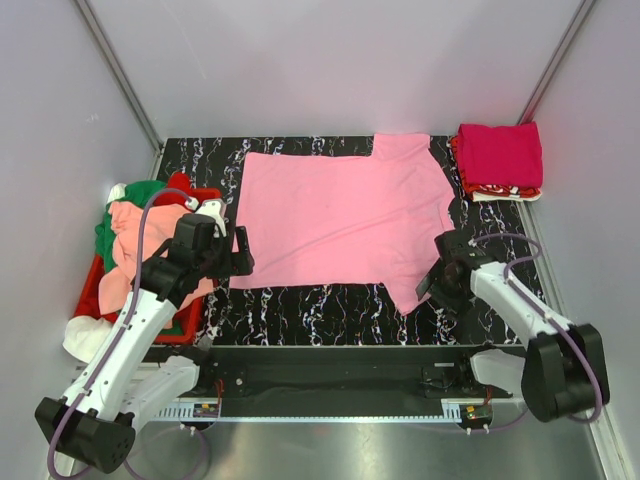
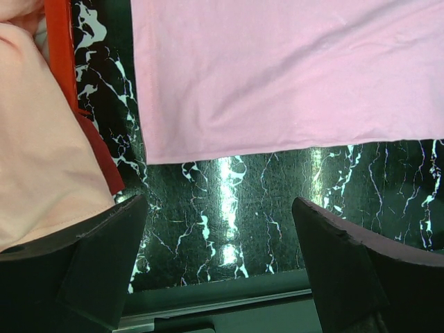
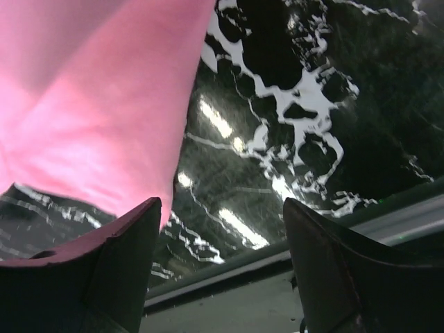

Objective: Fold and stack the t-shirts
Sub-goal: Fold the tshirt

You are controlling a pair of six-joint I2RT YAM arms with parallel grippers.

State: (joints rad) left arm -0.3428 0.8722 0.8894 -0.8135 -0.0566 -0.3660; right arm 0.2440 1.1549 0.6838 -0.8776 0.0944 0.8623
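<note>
T-shirts lay in three places. One light pink t-shirt [image 1: 340, 220] was spread flat across the black marbled surface [image 1: 300, 305], lying sideways with its sleeves toward the right, and showed no fold yet. At the far right corner sat a folded stack [image 1: 500, 160], magenta on top with red and white edges showing beneath; how many shirts it held could not be told. On the left, the red crate [image 1: 188, 328] held an unfolded heap: a green shirt [image 1: 130, 195], a salmon shirt [image 1: 135, 245], and a white shirt [image 1: 85, 335] spilling over the near end.

The left tool [image 1: 237, 262] hovered by the pink shirt's near left corner, fingers wide apart and holding nothing. The right tool [image 1: 432, 285] sat low beside the near sleeve, its fingers also apart with only bare surface between them.

By my judgement, the task was part done. A few shirts were stacked, the pink one was ready for its first fold, and the heap in the crate was left to do.
</note>
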